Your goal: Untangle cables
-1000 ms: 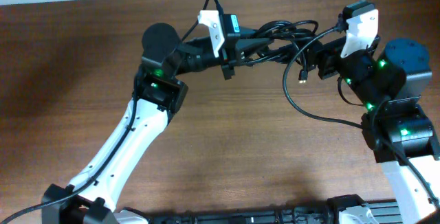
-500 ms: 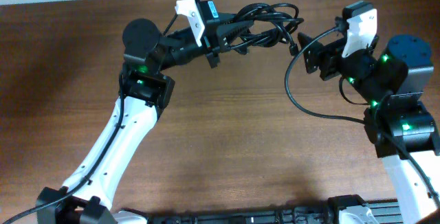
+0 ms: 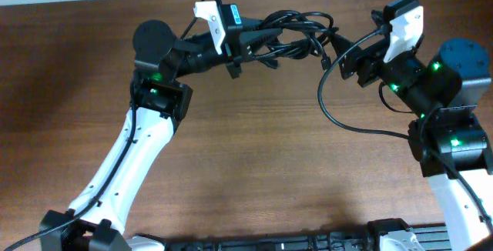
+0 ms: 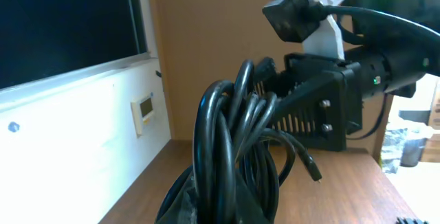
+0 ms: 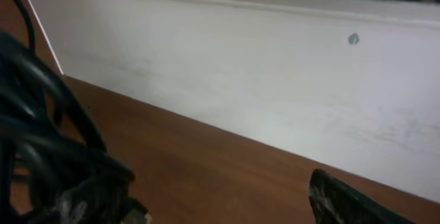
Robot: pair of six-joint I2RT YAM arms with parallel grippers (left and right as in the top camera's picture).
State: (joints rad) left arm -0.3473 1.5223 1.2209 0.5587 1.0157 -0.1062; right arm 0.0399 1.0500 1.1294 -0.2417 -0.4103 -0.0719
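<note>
Black, thin, flexible cables, wound into one looped bundle, now hang nearer the far edge of the brown wooden table and further to the left than a second ago. The left arm has swung that way and carried them along. The right gripper has edged slightly toward the far edge too, and in the last half second almost nothing has shifted. There are two arms, two grippers and one bundle; how many separate cords are in it cannot be counted, since the loops overlap. The right arm's own cable leaves its wrist and sweeps down over the table in a wide arc back toward the arm. One small plug dangles free from the loops in the left wrist view. The left gripper is clamped tight on the bundle's left end and holds it clear above the table. The right gripper stands wide apart with nothing between its jaws, its mouth turned toward the bundle's right end, just beside it. In the right wrist view the cords crowd against one finger, but contact cannot be told; the other finger is clear of them.
</note>
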